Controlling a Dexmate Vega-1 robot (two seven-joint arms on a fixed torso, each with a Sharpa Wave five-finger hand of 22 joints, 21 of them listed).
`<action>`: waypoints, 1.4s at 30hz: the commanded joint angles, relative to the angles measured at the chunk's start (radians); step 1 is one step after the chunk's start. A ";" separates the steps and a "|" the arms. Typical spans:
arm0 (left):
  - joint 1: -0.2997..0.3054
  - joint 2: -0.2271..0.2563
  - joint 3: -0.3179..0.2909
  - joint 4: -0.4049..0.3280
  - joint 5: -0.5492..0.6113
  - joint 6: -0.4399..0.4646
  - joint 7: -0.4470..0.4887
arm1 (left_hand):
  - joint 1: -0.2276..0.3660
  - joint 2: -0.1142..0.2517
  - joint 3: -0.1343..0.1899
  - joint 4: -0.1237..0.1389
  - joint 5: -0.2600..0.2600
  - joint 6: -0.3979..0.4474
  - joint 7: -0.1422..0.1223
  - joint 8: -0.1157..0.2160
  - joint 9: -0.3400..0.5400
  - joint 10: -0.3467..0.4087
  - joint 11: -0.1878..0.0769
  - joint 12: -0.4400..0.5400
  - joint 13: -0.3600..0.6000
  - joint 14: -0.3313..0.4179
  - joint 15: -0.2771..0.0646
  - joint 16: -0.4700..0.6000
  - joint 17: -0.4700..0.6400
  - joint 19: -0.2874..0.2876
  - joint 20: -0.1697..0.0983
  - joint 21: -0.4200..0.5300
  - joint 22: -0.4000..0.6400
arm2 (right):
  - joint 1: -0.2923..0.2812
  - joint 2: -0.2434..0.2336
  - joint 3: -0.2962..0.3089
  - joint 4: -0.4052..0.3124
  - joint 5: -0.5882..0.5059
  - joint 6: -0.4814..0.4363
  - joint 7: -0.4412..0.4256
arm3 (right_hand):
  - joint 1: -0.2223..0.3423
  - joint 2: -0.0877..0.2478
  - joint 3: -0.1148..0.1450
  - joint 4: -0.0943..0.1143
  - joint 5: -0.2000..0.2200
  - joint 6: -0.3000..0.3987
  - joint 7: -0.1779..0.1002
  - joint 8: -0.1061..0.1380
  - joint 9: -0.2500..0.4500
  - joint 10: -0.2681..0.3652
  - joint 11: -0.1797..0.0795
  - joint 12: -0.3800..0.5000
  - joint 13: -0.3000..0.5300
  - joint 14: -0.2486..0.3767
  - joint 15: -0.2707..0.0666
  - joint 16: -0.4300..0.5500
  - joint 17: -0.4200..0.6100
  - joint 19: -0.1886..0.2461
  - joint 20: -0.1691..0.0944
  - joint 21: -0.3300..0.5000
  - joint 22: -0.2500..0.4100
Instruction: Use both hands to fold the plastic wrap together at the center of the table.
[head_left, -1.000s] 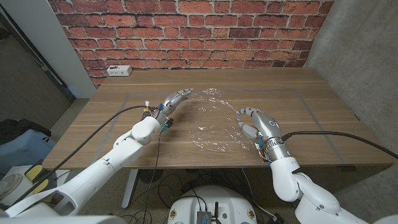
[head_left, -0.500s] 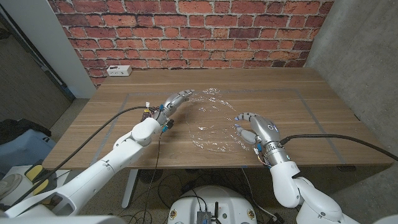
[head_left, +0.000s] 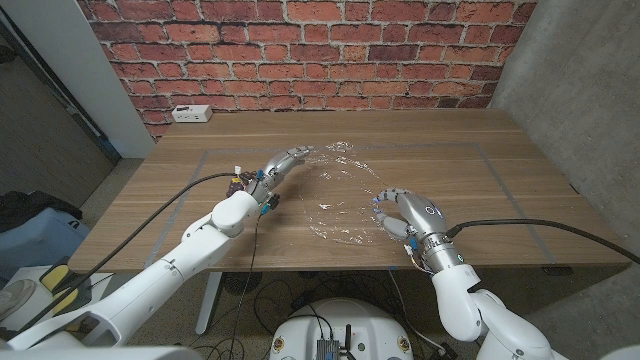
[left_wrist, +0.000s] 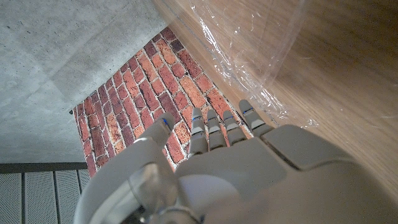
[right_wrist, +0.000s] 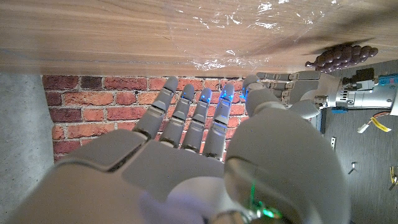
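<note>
A clear, crinkled sheet of plastic wrap (head_left: 338, 192) lies spread on the middle of the wooden table (head_left: 480, 190). My left hand (head_left: 279, 163) is at the wrap's left edge, fingers stretched out toward it and holding nothing. In the left wrist view its fingertips (left_wrist: 247, 111) reach the wrap's (left_wrist: 249, 56) wrinkled border. My right hand (head_left: 404, 212) is at the wrap's near right edge with its fingers apart and nothing in them. The right wrist view looks over the right hand (right_wrist: 186, 155) to the wrap (right_wrist: 249, 25) and my left hand (right_wrist: 298, 93) across it.
A white power socket (head_left: 190, 113) sits at the table's back left. Thin tape lines (head_left: 500, 165) mark a rectangle on the tabletop. A black cable (head_left: 175, 190) runs along my left arm. A brick wall stands behind the table.
My right hand has moved left and a little toward the table's near edge, closing on the wrap's right edge. The left hand and the wrap have stayed put.
</note>
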 joint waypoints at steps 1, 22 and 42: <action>-0.004 -0.005 0.004 0.015 -0.001 -0.010 -0.009 | -0.007 -0.002 0.003 -0.001 -0.003 0.008 0.004 -0.003 0.005 0.008 -0.006 -0.006 0.006 0.011 -0.002 -0.005 0.003 0.003 0.002 -0.003 0.003 | 0.007 -0.006 -0.023 -0.010 -0.011 -0.026 0.060 | 0.027 -0.002 -0.004 0.000 0.000 0.013 -0.003 0.008 0.002 -0.002 -0.007 0.004 0.004 -0.012 -0.130 0.001 0.005 0.006 -0.001 0.002 0.003; -0.021 -0.010 0.010 0.034 -0.004 -0.011 -0.027 | -0.013 -0.003 0.003 0.000 -0.004 0.009 0.004 -0.005 0.005 0.009 -0.006 -0.009 0.006 0.011 -0.001 -0.006 0.003 0.006 0.002 -0.007 0.003 | 0.025 0.009 -0.064 -0.004 -0.002 -0.056 0.101 | 0.078 -0.014 -0.010 -0.004 0.001 0.034 0.004 0.010 0.005 -0.002 -0.012 0.002 0.010 -0.019 -0.129 0.002 0.008 0.006 0.003 0.000 0.002; -0.030 -0.010 0.018 0.039 -0.005 -0.012 -0.045 | -0.017 -0.003 0.003 0.001 -0.004 0.011 0.006 -0.007 0.005 0.012 -0.002 -0.012 0.006 0.011 -0.002 -0.007 0.003 0.007 0.003 -0.011 0.004 | 0.042 0.015 -0.123 -0.007 -0.026 -0.120 0.144 | 0.099 -0.016 -0.023 0.007 -0.001 0.017 0.004 -0.004 0.006 -0.021 -0.014 -0.006 0.015 -0.044 -0.123 -0.002 0.014 -0.003 0.004 -0.004 0.003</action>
